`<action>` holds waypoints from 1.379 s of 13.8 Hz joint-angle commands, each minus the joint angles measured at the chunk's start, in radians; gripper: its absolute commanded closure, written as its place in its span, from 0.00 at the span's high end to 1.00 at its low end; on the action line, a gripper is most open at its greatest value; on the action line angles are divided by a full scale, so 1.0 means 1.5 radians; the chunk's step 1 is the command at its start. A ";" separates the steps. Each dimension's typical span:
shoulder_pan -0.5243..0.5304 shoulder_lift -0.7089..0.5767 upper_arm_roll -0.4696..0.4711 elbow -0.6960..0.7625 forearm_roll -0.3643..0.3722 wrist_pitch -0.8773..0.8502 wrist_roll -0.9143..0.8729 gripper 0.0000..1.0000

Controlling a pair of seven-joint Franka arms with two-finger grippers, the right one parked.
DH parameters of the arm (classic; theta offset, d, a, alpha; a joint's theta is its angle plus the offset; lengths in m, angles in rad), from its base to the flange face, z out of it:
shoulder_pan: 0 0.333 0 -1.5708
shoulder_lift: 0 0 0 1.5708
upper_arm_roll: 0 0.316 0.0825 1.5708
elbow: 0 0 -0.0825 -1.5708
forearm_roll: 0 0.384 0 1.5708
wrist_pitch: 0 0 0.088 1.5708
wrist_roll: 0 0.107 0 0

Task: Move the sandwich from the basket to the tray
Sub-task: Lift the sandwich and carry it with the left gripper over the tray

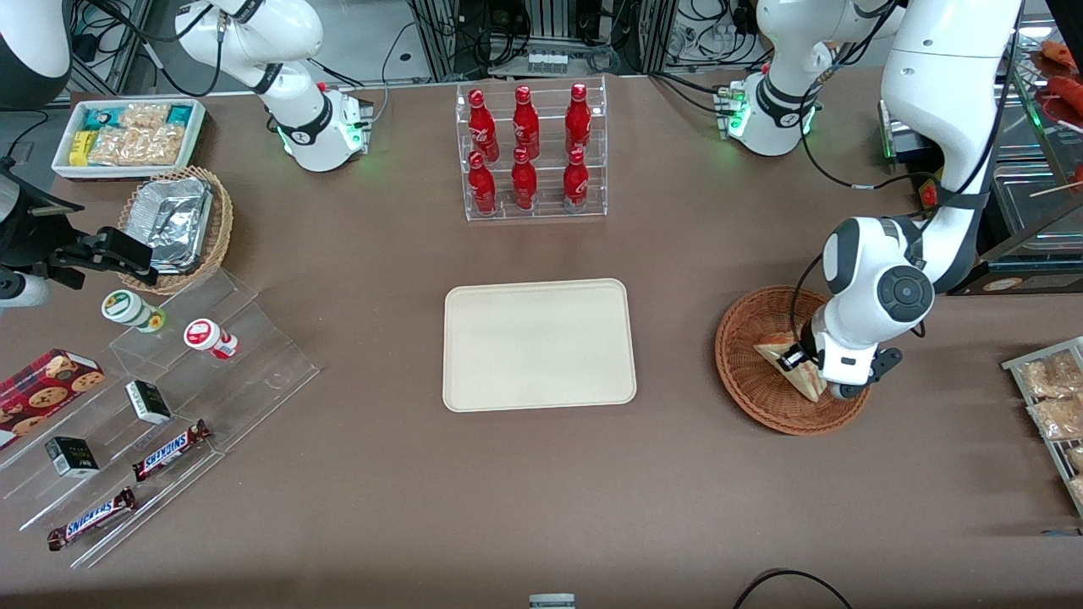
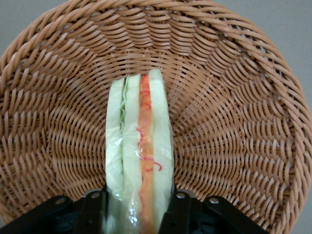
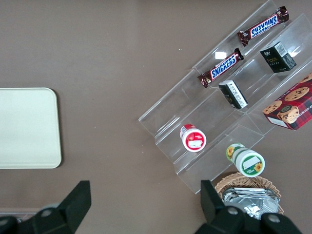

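On the brown table [image 1: 406, 474], running from largest to smallest: a flat cream-beige rectangular tray with rounded corners [image 1: 539, 344] lies at the middle, its surface bare; farther from the front camera than the tray stands a clear acrylic rack of six red bottles [image 1: 531, 152]. Toward the working arm's end sits a round, shallow, reddish-brown woven wicker basket [image 1: 749, 364], well apart from the tray. Toward the parked arm's end: a clear stepped acrylic display [image 1: 211, 372] carrying two small round lidded cups [image 1: 210, 337], two Snickers bars [image 1: 169, 450], small dark boxes [image 1: 148, 401] and a red cookie box [image 1: 46, 385]; a lighter tan wicker basket of foil containers [image 1: 178, 224]; a white bin of snack packets [image 1: 127, 135]. In the reddish-brown basket rests a small triangular sandwich wedge of pale bread [image 2: 139, 161], wrapped in clear film, its cut edge showing green, pale and orange-red layers. The left arm's black two-finger gripper [image 2: 139, 209] is lowered into the basket, directly over the sandwich; its fingers [image 2: 95, 209] stand one against each flat bread face, pinching the wedge between them. In the wrist view the sandwich stands on edge, layers running away from the fingers toward the basket's woven wall. From the front, the wedge lies about the middle of the basket, partly hidden by the white wrist.
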 commanded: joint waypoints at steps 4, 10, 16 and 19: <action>-0.045 -0.058 -0.010 0.167 0.035 -0.275 -0.021 0.00; -0.201 -0.029 -0.011 0.304 0.028 -0.338 -0.035 0.00; -0.337 0.054 -0.011 0.375 0.012 -0.333 -0.033 0.00; -0.366 0.119 -0.033 0.433 -0.004 -0.324 -0.036 0.00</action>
